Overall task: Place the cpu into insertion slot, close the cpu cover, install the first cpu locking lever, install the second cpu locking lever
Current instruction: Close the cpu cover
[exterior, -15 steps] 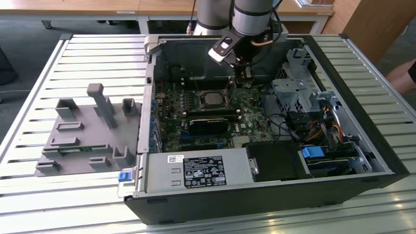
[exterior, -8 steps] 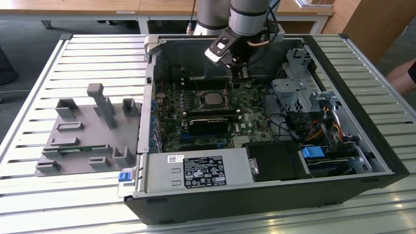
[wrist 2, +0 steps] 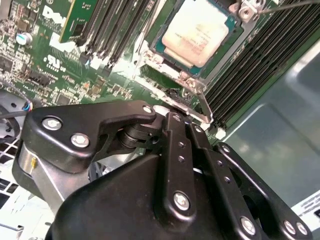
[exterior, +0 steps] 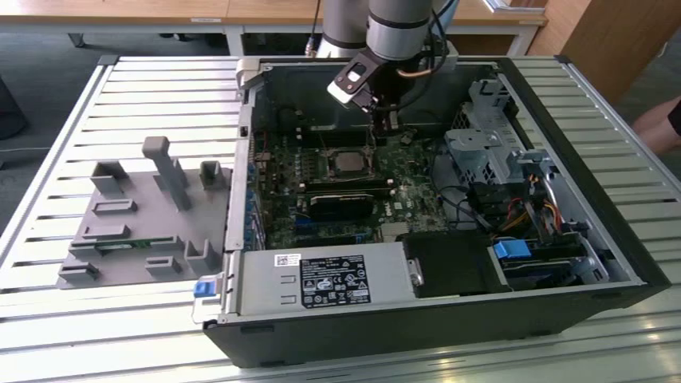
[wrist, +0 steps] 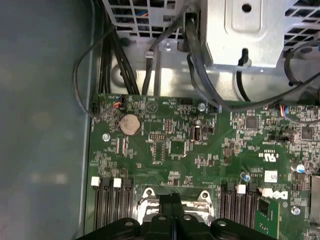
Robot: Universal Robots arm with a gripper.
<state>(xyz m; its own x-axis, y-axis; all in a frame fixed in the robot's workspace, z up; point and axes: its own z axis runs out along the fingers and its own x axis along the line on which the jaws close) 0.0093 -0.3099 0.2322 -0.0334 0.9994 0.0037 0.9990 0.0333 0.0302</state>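
The cpu [exterior: 347,163] [wrist 2: 196,32] lies flat in the insertion slot [wrist 2: 150,57] on the green board, pale metal face up. The silvery cpu cover [wrist 2: 192,85] is still raised at the socket's edge. A thin wire lever [wrist 2: 285,6] runs past one corner of the socket. My gripper [exterior: 383,126] [wrist: 172,207] hangs low over the board just beyond the socket's right edge in the exterior view. Its black fingers [wrist 2: 175,120] are pressed together, their tips right by the cover's metal tab. Whether they touch it is hidden.
The open computer case [exterior: 627,263] lies on a slatted table. A power supply [exterior: 319,279] sits at the front and a drive cage [exterior: 490,152] at the exterior view's right. Memory slots [wrist 2: 260,60], loose cables [wrist: 195,60] and a coin battery [wrist: 129,124] surround the socket. A grey fixture [exterior: 139,215] stands outside.
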